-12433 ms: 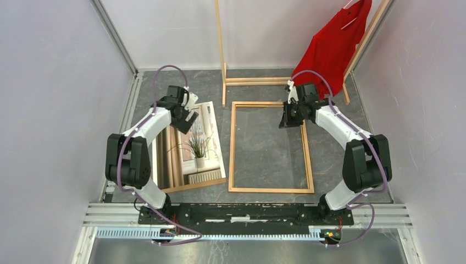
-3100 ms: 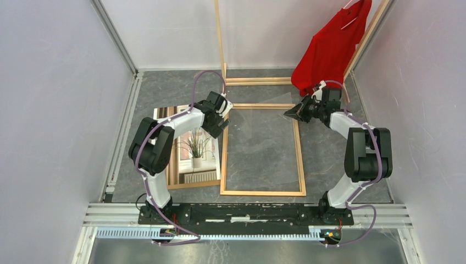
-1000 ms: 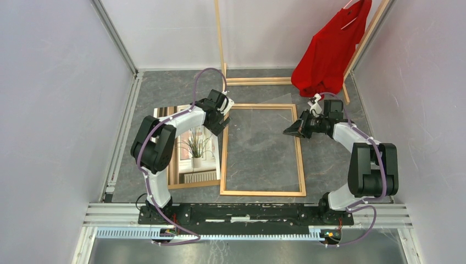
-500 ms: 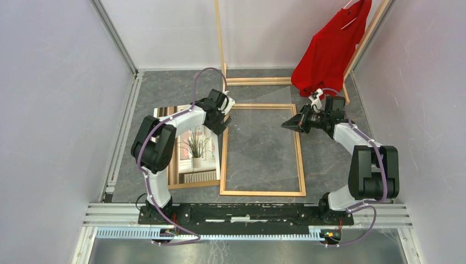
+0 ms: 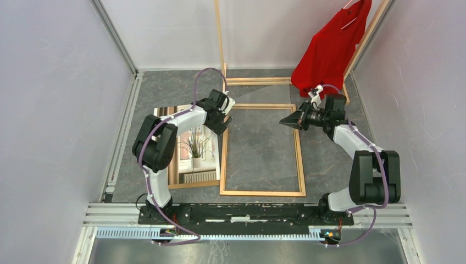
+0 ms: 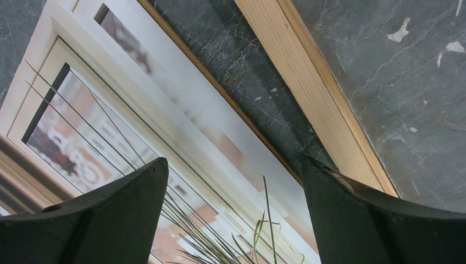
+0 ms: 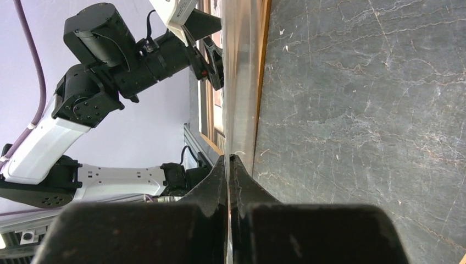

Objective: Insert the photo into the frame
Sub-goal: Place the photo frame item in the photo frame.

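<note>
The photo (image 5: 196, 149) lies face up at the left on a brown backing panel (image 5: 192, 185). The orange-brown frame (image 5: 300, 159) lies flat in the middle. My left gripper (image 5: 220, 125) is open and empty, low over the photo's right edge beside the frame's left strip. In the left wrist view the photo (image 6: 110, 126) and the frame strip (image 6: 313, 93) both show between the open fingers. My right gripper (image 5: 287, 121) is shut on the edge of a clear sheet (image 5: 258, 98), holding it tilted up over the frame. The right wrist view shows the jaws (image 7: 228, 160) pinching that sheet (image 7: 239, 82).
A pale wooden clothes rack (image 5: 221, 49) stands at the back. A red shirt (image 5: 329, 49) hangs at the back right, close behind my right arm. Pale walls close in on both sides, with metal rails along the near edge.
My right gripper has risen, tilting the clear sheet's right edge higher off the frame. My left gripper has moved right and come down.
</note>
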Available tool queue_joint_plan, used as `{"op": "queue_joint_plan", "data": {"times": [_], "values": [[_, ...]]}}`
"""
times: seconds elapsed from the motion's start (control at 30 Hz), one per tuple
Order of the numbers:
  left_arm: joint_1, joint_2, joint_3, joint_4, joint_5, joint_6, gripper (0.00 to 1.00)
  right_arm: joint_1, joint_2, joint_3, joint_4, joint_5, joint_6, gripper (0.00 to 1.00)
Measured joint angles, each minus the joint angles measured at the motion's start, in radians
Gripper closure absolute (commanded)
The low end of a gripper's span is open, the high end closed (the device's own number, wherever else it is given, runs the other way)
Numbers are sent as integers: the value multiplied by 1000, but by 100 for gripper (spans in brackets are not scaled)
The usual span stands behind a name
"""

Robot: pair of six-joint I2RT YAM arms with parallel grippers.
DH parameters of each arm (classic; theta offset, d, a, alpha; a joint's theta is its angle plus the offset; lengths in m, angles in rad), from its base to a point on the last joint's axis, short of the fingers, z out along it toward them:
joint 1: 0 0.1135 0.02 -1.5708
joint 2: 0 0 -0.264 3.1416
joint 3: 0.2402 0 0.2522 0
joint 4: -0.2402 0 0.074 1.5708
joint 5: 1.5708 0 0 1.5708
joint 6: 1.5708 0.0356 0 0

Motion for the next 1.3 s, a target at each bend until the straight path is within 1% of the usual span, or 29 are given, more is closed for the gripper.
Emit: {"op": "queue_joint_plan", "data": {"times": [0.2, 0.4, 0.6, 0.87, 1.0, 1.17, 1.3], "values": [[0, 1, 0, 8, 0, 0, 4, 0, -18, -24, 19, -3, 21, 100], [0, 1, -2, 13, 5, -5, 4, 0, -48, -56, 79, -21, 83, 100], [26, 1, -3, 8, 62, -35, 5, 0, -88, -69, 140, -30, 147, 100], [73, -28, -39, -26, 190, -79, 5, 0, -109, -75, 201, -43, 198, 100], [77, -49, -58, -29, 226, -98, 5, 0, -110, -87, 213, -45, 211, 100], [79, -58, -70, -30, 238, -113, 5, 0, -127, -103, 208, -47, 216, 100], [118, -58, -61, -39, 272, -114, 5, 0, -150, -103, 201, -54, 215, 100]]}}
